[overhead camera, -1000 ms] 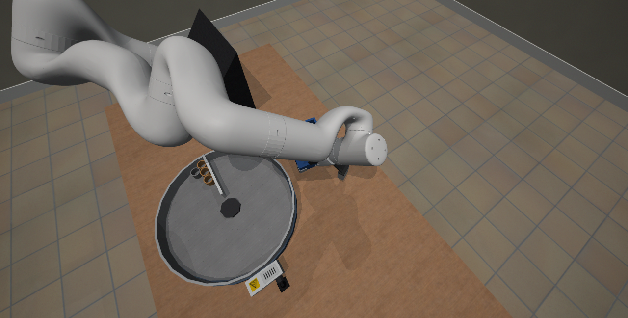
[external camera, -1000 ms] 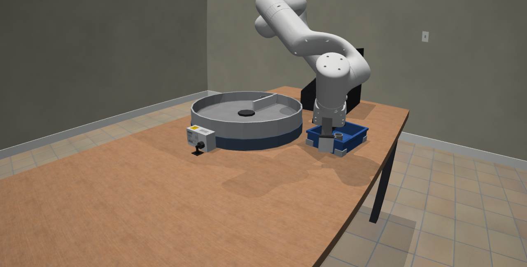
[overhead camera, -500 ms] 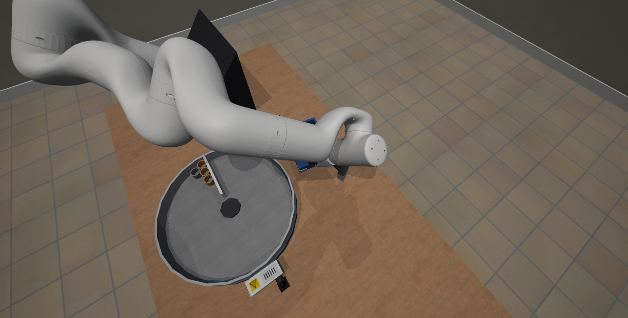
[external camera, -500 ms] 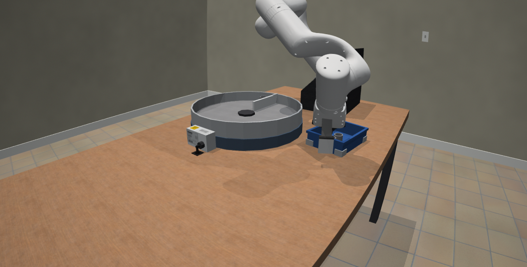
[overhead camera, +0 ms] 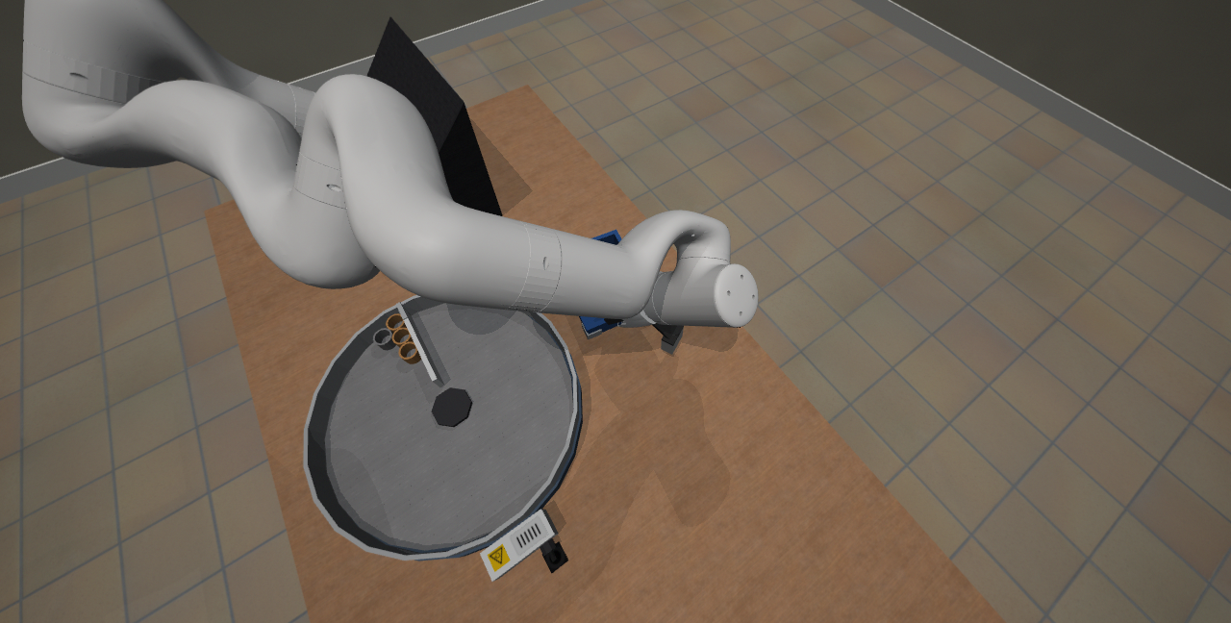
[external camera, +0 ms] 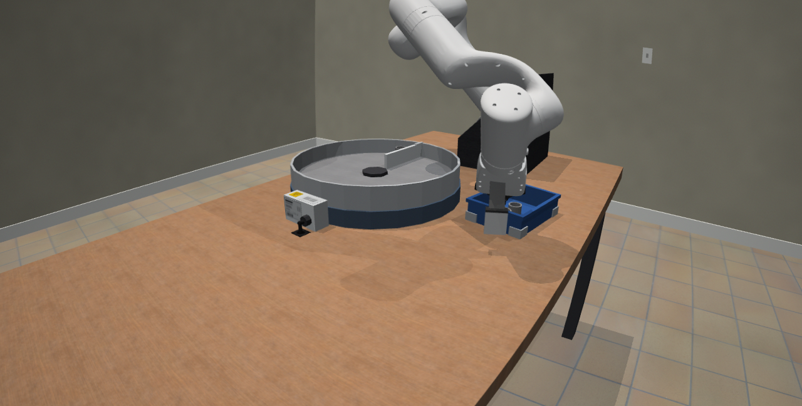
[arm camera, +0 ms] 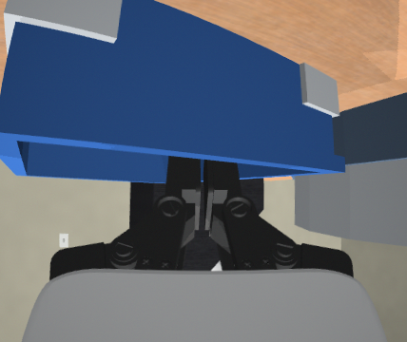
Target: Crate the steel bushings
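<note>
The blue crate [external camera: 512, 212] stands on the wooden table, right of the grey turning table [external camera: 375, 179]. My gripper [external camera: 496, 202] points down into the crate's near left part. In the wrist view the shut fingers go down behind the crate's wall [arm camera: 165, 102], so their tips and the steel bushing they pinch by its wall are hidden. Another steel bushing [external camera: 514, 205] lies in the crate beside the gripper. On the turning table [overhead camera: 442, 421], one steel bushing [overhead camera: 381, 336] and three brass bushings [overhead camera: 402, 336] sit against a divider bar [overhead camera: 421, 345].
A black box [overhead camera: 439, 128] stands behind the crate and the arm. A grey control box [external camera: 305, 210] with a yellow label sits at the turning table's front. The table's right edge [external camera: 594, 218] runs close past the crate.
</note>
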